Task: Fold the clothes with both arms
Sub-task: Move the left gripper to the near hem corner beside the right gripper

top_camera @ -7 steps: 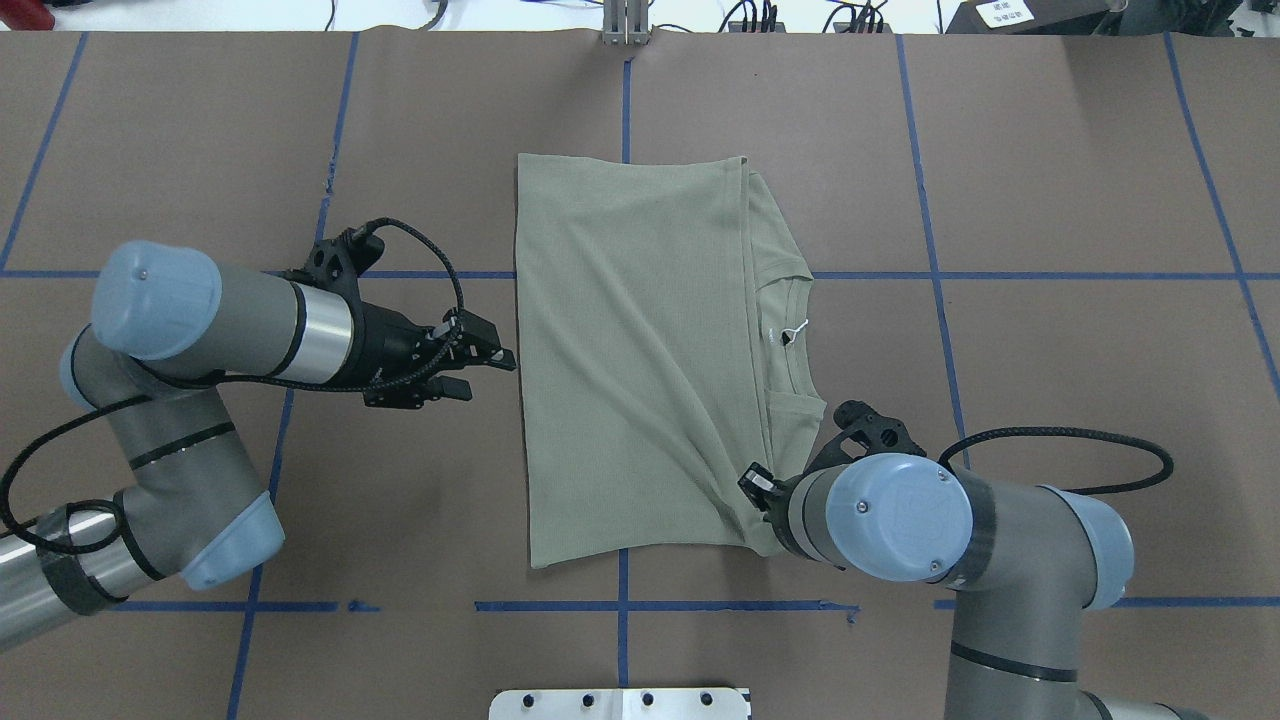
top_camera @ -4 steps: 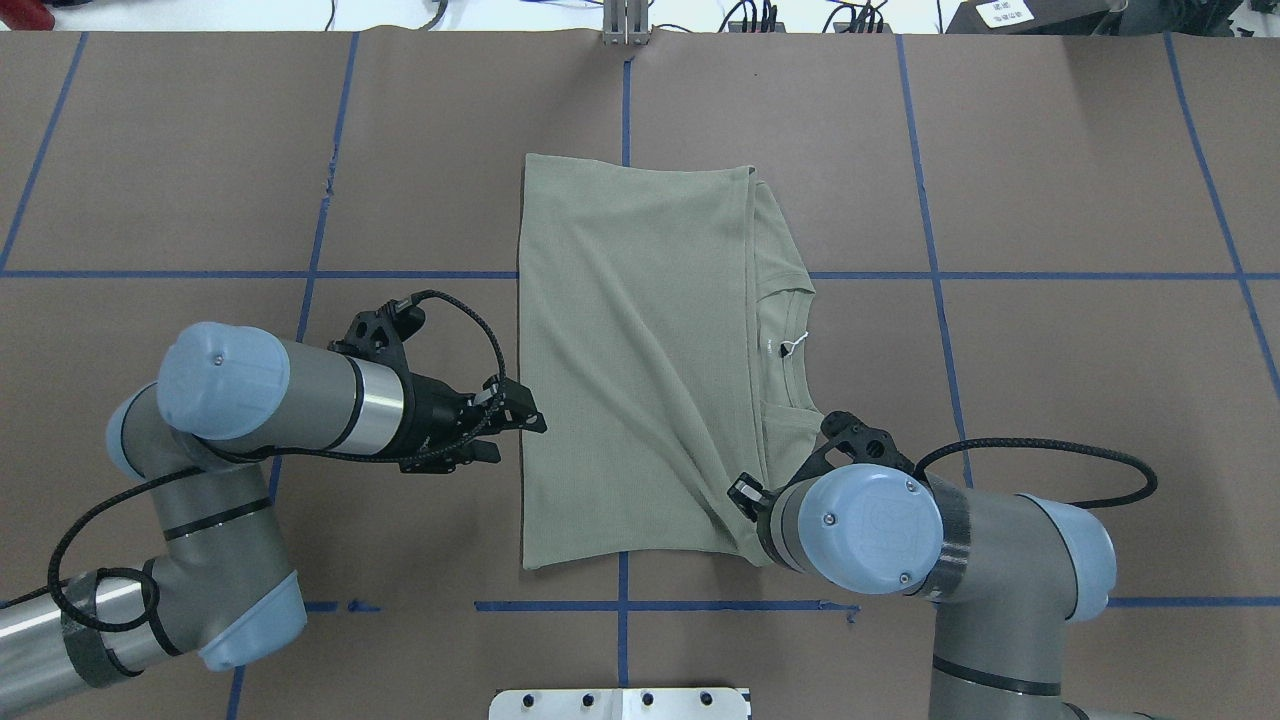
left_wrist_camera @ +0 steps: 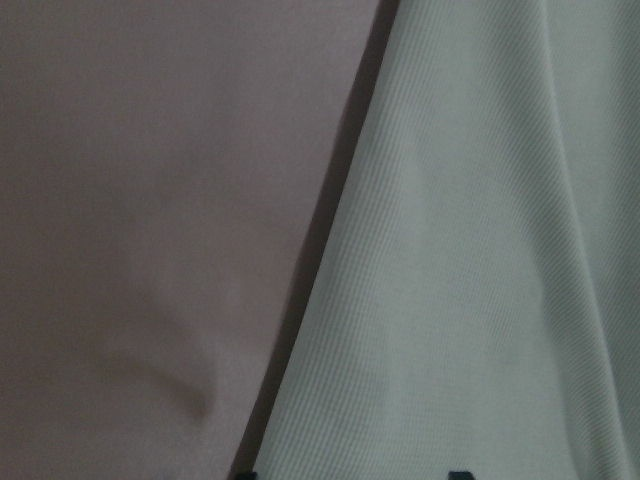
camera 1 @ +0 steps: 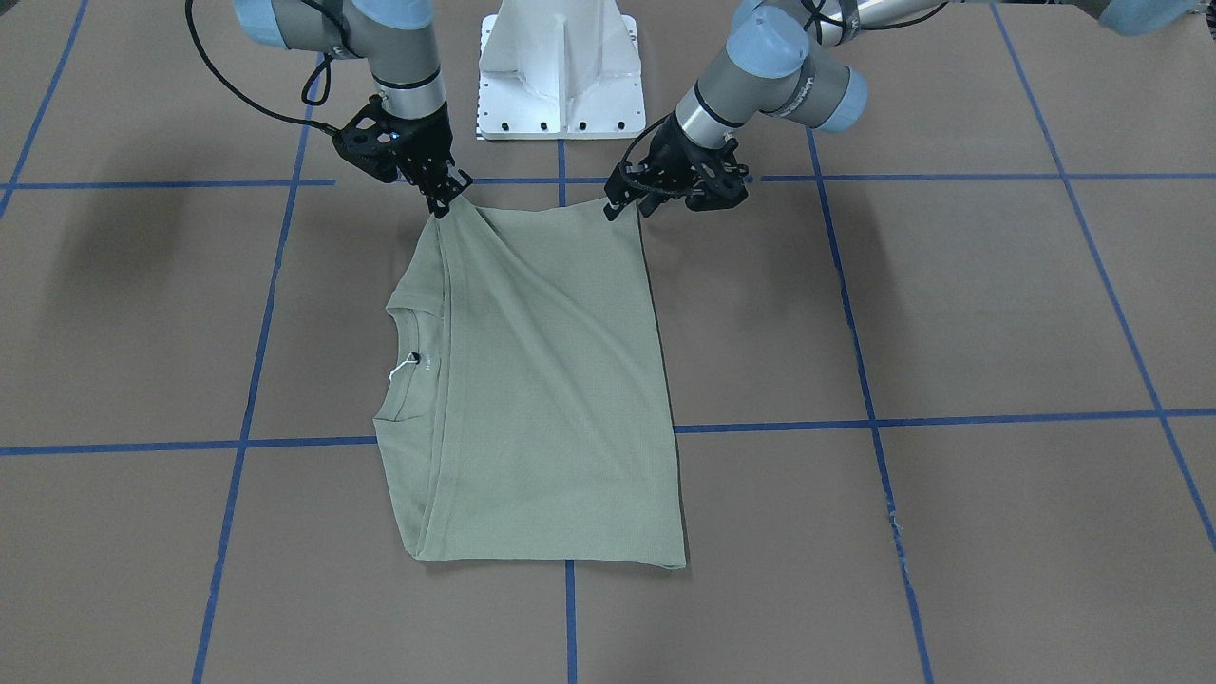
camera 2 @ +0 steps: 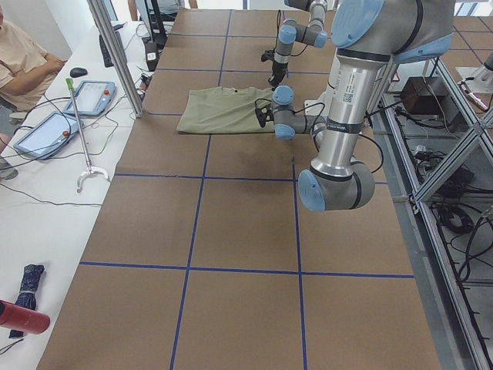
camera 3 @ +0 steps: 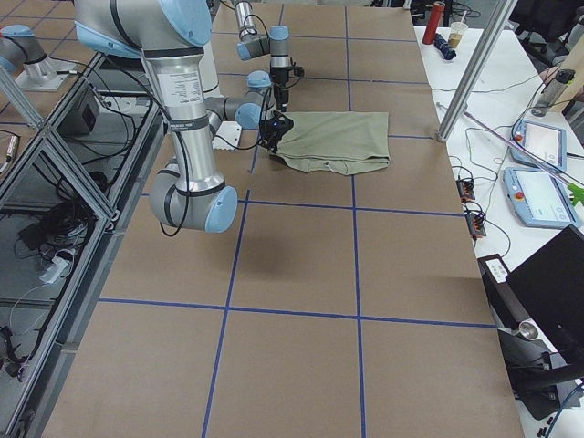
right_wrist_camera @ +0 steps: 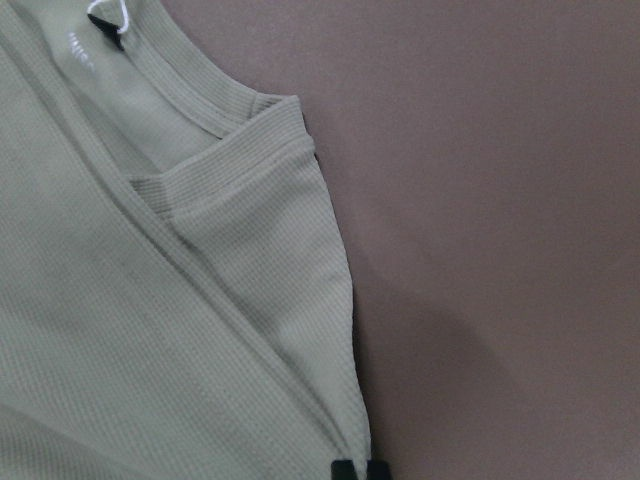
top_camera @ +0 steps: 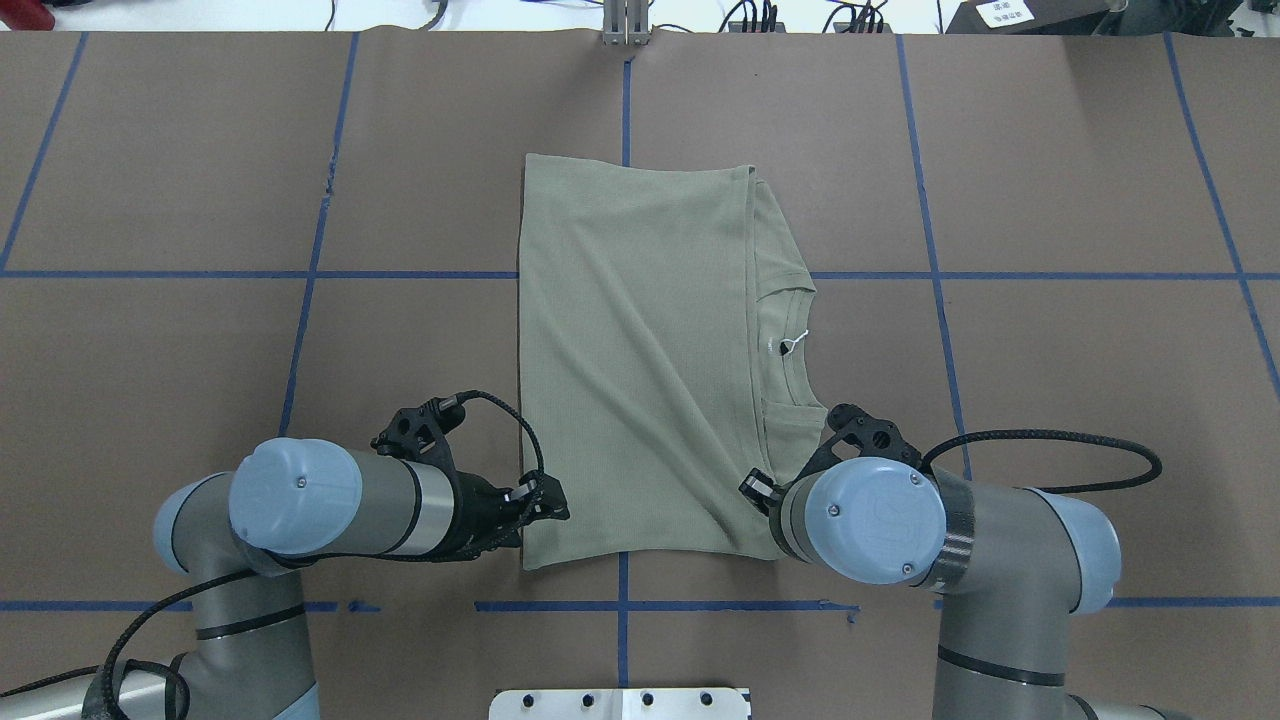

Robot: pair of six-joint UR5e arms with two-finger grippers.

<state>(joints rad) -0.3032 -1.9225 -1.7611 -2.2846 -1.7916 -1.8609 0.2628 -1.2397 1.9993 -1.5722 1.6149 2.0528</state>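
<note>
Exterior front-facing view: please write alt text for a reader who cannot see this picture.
A folded sage-green shirt lies on the brown table, collar toward the view's left. At its far edge, the right gripper pinches one corner and the left gripper sits at the other, with a white pedestal behind them.

Fine-ribbed matt knit cloth shirt [top_camera: 640,350] on matt brown paper-like table cover [top_camera: 1050,400].

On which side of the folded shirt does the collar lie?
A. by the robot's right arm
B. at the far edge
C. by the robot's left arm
A: in the overhead view the collar sits at the edge of the shirt next to the right arm.
</note>
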